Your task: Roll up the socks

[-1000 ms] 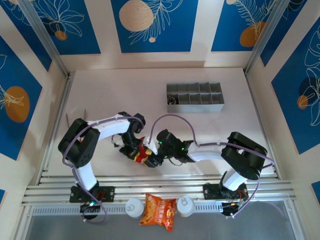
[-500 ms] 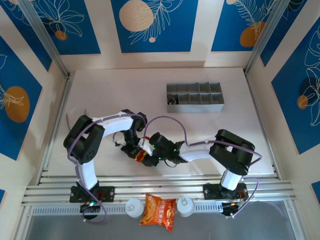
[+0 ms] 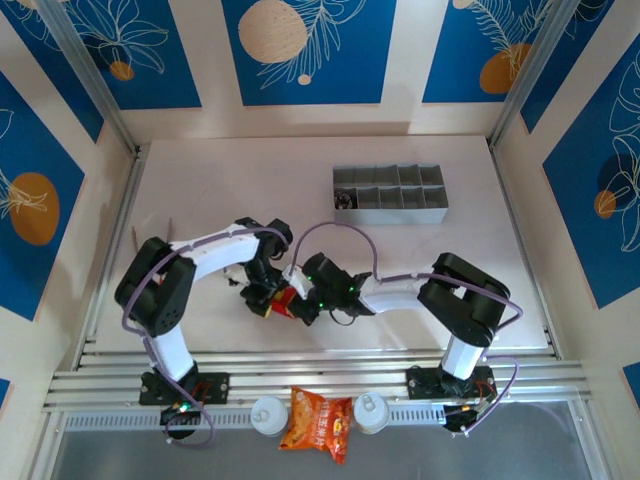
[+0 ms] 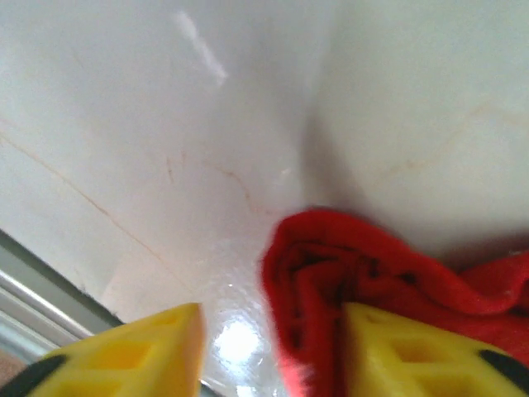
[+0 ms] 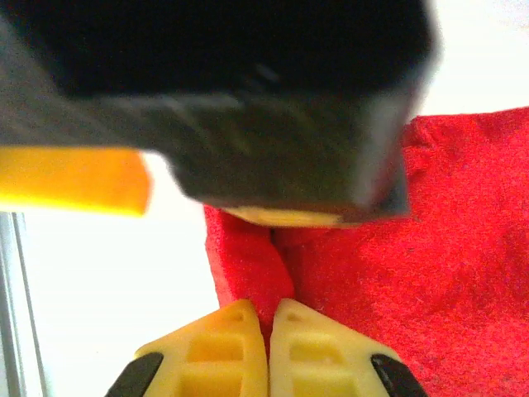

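The red sock lies bunched at lower right, its roll seemingly unfinished; the left gripper gapes empty beside it. The right gripper pinches a red fold.

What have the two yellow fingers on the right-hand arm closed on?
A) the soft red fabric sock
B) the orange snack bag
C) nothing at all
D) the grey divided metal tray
A: in the right wrist view, the right gripper is shut tight, with a fold of the soft red fabric sock pinched between its tips.
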